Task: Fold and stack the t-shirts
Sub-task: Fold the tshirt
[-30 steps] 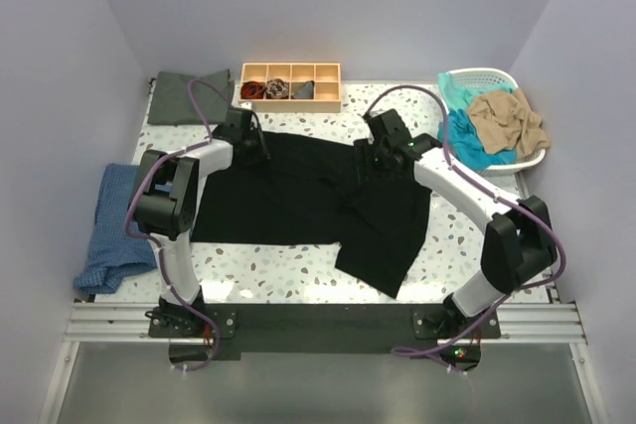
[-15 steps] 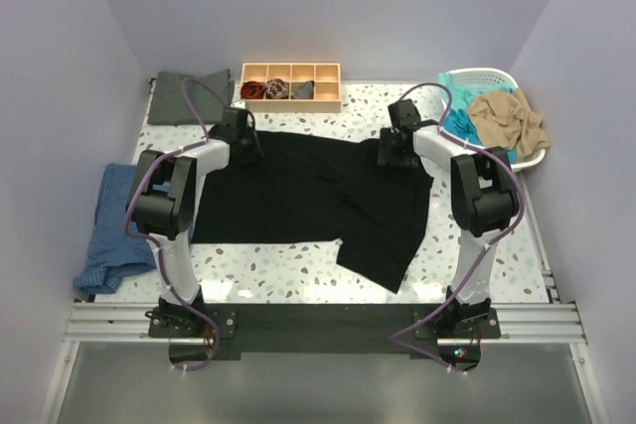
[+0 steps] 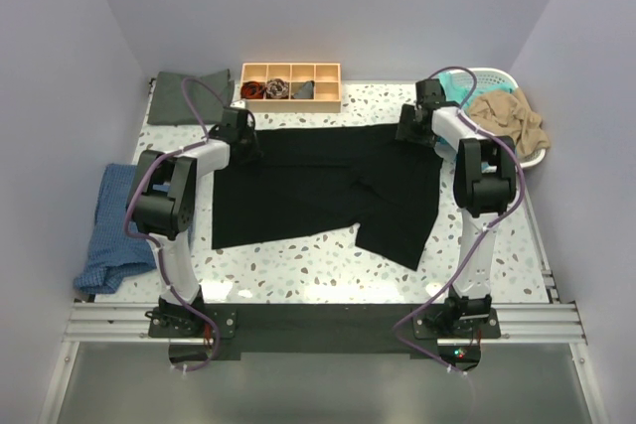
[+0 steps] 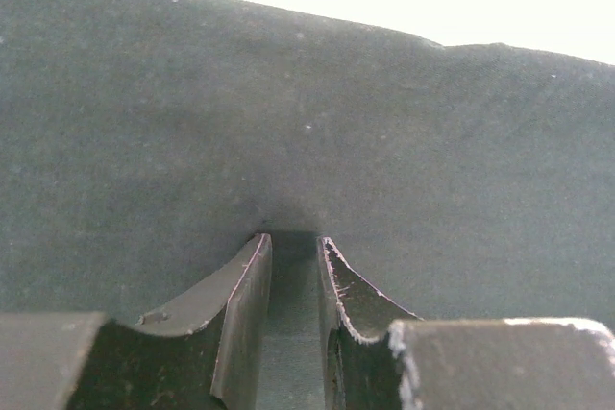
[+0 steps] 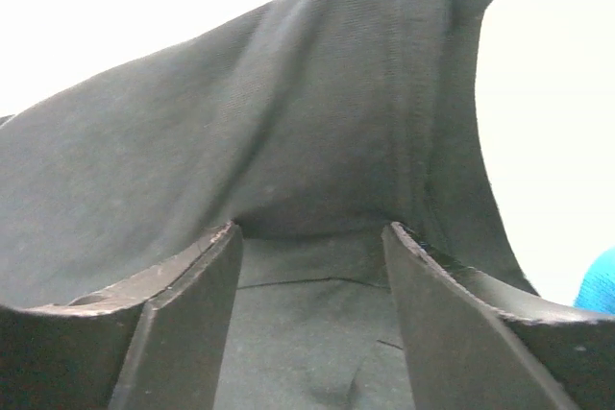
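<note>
Both wrist views show fingers (image 4: 240, 319) parted over the black t-shirt (image 3: 318, 181); overhead hides that.

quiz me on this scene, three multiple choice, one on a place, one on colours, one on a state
1. Where does the basket stand?
A near left corner
B far right corner
C table centre

2. What lies in it?
A a teal shirt and a tan shirt
B two red shirts
C one white shirt

3. The left gripper is:
A open in the air
B part open over the black t-shirt
C shut on the basket

Answers: B, it sits at the table's far right; A, both colours show over the rim; B, its fingers stand part open over black cloth in the wrist view.
</note>
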Robot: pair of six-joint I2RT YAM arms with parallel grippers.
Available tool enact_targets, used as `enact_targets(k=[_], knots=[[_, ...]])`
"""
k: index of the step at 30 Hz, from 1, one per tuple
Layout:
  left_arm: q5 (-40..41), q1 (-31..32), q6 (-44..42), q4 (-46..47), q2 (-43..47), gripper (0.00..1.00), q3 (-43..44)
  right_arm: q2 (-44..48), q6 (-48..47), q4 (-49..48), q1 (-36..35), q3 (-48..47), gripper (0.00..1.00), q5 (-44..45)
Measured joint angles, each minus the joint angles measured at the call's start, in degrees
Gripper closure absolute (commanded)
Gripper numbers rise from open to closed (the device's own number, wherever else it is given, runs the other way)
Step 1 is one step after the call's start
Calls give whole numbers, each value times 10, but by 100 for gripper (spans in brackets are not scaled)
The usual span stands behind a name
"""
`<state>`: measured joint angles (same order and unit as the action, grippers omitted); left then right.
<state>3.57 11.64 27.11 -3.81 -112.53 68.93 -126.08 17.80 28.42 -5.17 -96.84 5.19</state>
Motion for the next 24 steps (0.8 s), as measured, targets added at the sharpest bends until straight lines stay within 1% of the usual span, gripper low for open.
enact_targets(k=[4, 7, 11, 15, 16, 18, 20, 22, 24], knots=[[-21, 0, -14, 17, 2, 68, -5, 4, -19, -18, 2, 3, 29, -50], [-41, 0, -21, 33, 16, 68, -12, 32, -28, -37, 3, 35, 27, -81], [-45, 11, -29, 40, 78, 67, -15, 126, -37, -40, 3, 92, 26, -100], [-19, 42, -24, 47, 168, 64, -33, 247, -28, -41, 3, 125, 25, -105], [-10, 51, -20, 50, 195, 64, -51, 280, -23, -42, 2, 145, 25, -105], [3, 72, -5, 56, 251, 60, -109, 350, -10, -49, -1, 209, 25, -101], [10, 86, 13, 58, 299, 58, -184, 408, 0, -42, -5, 278, 25, -93], [16, 96, 48, 41, 349, 57, -302, 460, 12, -16, -7, 360, 26, -89], [19, 103, 68, 26, 378, 58, -353, 491, 22, 6, -9, 419, 26, -89]])
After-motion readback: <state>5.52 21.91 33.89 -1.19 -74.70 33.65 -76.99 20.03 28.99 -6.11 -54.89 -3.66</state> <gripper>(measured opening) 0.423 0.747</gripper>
